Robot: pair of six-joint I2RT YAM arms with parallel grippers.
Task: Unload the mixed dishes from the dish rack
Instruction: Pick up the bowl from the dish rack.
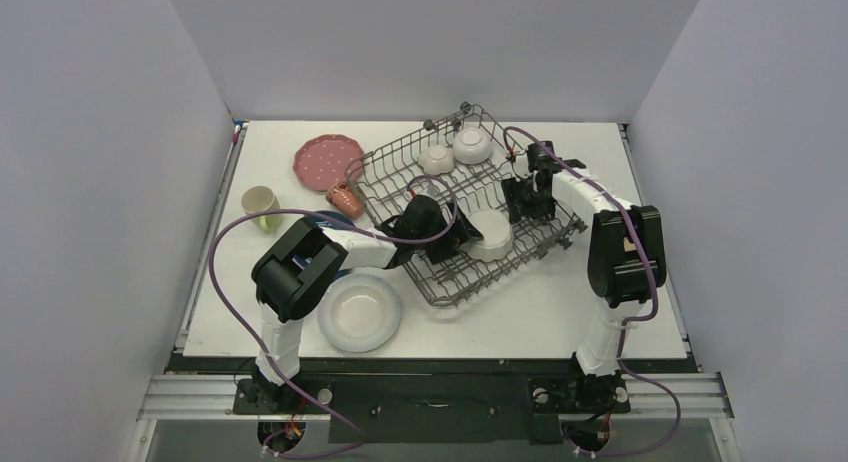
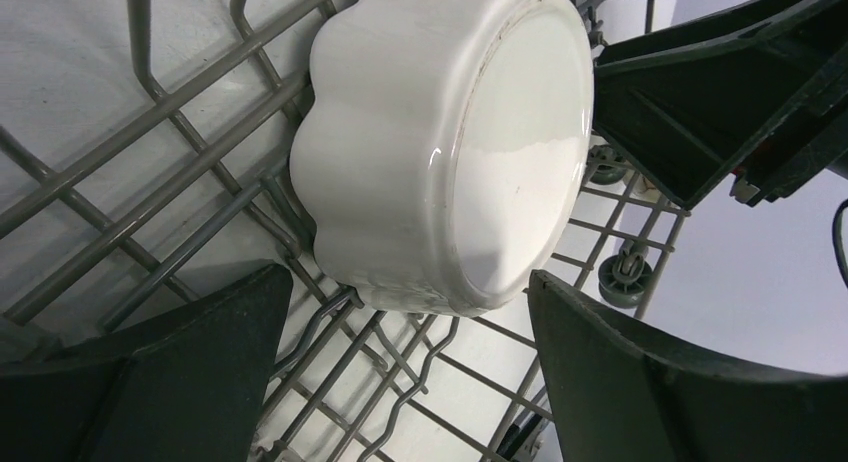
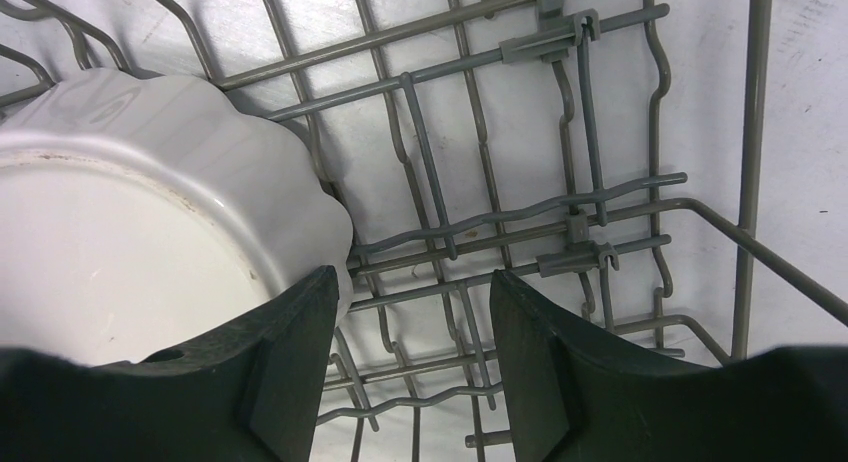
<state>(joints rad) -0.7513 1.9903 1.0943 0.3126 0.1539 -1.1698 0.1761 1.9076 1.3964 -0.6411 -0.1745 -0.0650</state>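
The dark grey wire dish rack (image 1: 400,150) stands at the table's middle. A white scalloped bowl (image 1: 490,235) lies upside down in the rack's near part. Two more white bowls (image 1: 437,159) (image 1: 472,142) sit at its far end. My left gripper (image 1: 459,232) is open just left of the scalloped bowl (image 2: 440,152), which sits ahead of its spread fingers. My right gripper (image 1: 517,206) is open inside the rack, just behind that bowl (image 3: 150,222). Its left finger (image 3: 290,362) is against the bowl's rim, and only rack wires (image 3: 560,212) lie between its jaws. No dark green mug or brown bowl shows.
On the table left of the rack lie a pink dotted plate (image 1: 328,160), an orange cup (image 1: 344,196), a light-green cup (image 1: 262,204) and a dark blue dish (image 1: 325,220) half hidden under my left arm. A white plate (image 1: 360,312) lies near the front.
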